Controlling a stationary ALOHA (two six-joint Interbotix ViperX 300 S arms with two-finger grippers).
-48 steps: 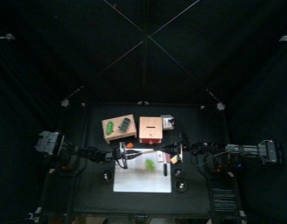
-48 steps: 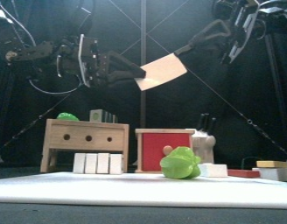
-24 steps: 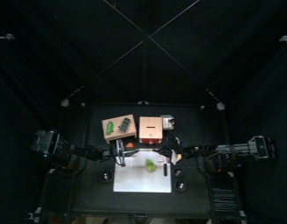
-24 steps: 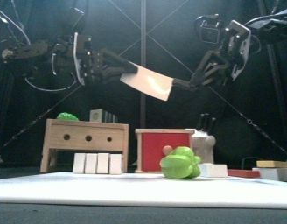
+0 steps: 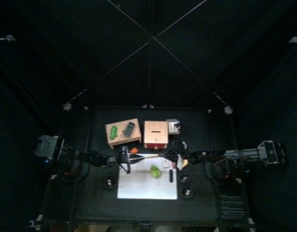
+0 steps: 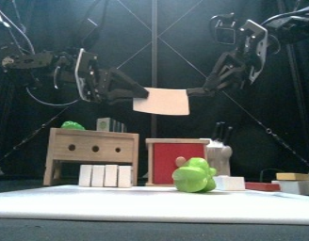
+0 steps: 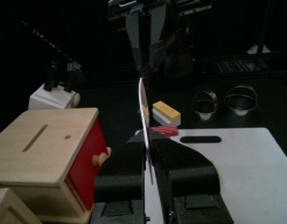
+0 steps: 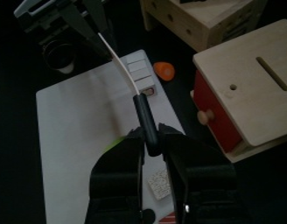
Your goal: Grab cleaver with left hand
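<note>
Looking across the surface [image 6: 144, 202], you see the cleaver [image 6: 162, 102] up in the air between both arms, with your right end effector [image 8: 149, 140] clamped on its black handle and your left end effector [image 6: 139, 94] pinching the wide blade's other end above the green toy [image 6: 192, 175].

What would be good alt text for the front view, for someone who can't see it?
Two black robot arms hold a cleaver with a pale rectangular blade in mid-air between them, the left gripper at one edge of the blade and the right gripper on the black handle. Below on the white board sits a green toy, with a red box and a wooden box behind the board.
</note>
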